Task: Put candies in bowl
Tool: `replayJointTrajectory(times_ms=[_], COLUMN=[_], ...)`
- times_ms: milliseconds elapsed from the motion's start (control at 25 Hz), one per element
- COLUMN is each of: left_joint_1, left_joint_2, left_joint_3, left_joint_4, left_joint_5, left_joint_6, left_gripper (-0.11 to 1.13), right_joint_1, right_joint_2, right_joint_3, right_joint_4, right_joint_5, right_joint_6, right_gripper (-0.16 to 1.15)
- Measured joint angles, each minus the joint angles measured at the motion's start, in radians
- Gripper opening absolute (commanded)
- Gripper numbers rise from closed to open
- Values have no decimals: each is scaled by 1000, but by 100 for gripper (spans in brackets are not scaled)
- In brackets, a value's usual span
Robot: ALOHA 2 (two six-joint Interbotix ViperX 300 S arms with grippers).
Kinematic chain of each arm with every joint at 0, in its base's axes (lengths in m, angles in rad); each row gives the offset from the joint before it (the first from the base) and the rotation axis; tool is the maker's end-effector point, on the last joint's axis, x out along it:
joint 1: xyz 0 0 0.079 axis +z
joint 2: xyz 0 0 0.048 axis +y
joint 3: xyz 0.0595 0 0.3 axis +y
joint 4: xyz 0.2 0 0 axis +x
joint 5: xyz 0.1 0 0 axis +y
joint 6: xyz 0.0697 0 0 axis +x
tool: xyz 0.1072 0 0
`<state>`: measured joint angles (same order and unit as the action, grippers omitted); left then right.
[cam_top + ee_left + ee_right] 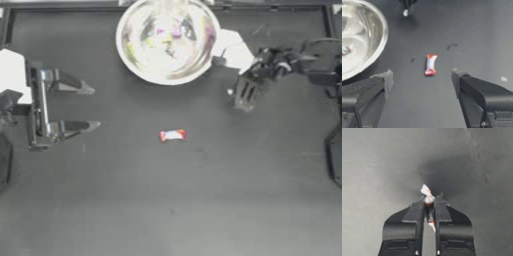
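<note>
On the dark table [200, 200] one red-and-white candy [173, 135] lies alone in the open middle, well apart from the bowl and from both arms; in the left wrist view the same candy [430, 65] sits just ahead of the gap between that arm's jaws, touching neither. The left gripper [83, 106] hangs at the left side with its jaws spread wide and nothing between them. Farther up, toward the right side, the right gripper [246, 94] hovers just beside the bowl's rim, not over it; its jaws are pressed together on a small whitish-red candy [428, 198], whose twisted paper end pokes out past the tips while another scrap of wrapper shows lower down in the slit between the jaws. At the far edge of the table stands the bowl [200, 67], round, shiny metal, pale inside. Within it lie coloured sweets: a pink-purple one [175, 32] near the middle and a yellow-green one [148, 43] toward its left side, both blurred among reflections, so how many sweets are inside cannot be counted with certainty. The left wrist view catches part of the bowl [378, 32] with one small whitish-red wrapped candy [346, 50] resting on its floor. No lettering can be read on any wrapper.
</note>
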<state>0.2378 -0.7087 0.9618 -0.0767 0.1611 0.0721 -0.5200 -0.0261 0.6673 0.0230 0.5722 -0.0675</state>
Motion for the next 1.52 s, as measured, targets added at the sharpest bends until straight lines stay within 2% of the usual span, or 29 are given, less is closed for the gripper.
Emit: replayJointTrajectory(times_ms=[240,440,640,880,1080,1200,1400,1440,1520], left_joint_1=[0,-8,-14,-20,-21,-21,-23,-23,-23], left_joint_2=[-6,-6,-8,-8,-8,-6,-6,-8,-6], left_joint_3=[3,5,5,5,3,5,5,5,5], left_joint_4=[0,0,0,0,0,0,0,0,0], left_joint_5=[0,0,-8,-21,-23,-23,-23,-23,-23], left_joint_6=[0,-2,-2,-2,-2,-2,-8,-8,-8], left_gripper=[100,100,100,100,100,100,100,100,100], right_joint_1=[-2,-21,-38,-55,-66,-66,-67,-67,-67], right_joint_2=[-118,-124,-37,101,198,233,259,259,259], right_joint_3=[-35,-71,-149,-265,-333,-356,-373,-374,-373], right_joint_4=[-11,-20,-58,-112,-193,-206,-206,-204,-195], right_joint_5=[-106,-247,-347,-388,-430,-433,-433,-433,-430], right_joint_6=[-9,-11,-11,-12,0,-2,-2,-2,-2], right_gripper=[39,39,39,39,41,51,103,108,103])
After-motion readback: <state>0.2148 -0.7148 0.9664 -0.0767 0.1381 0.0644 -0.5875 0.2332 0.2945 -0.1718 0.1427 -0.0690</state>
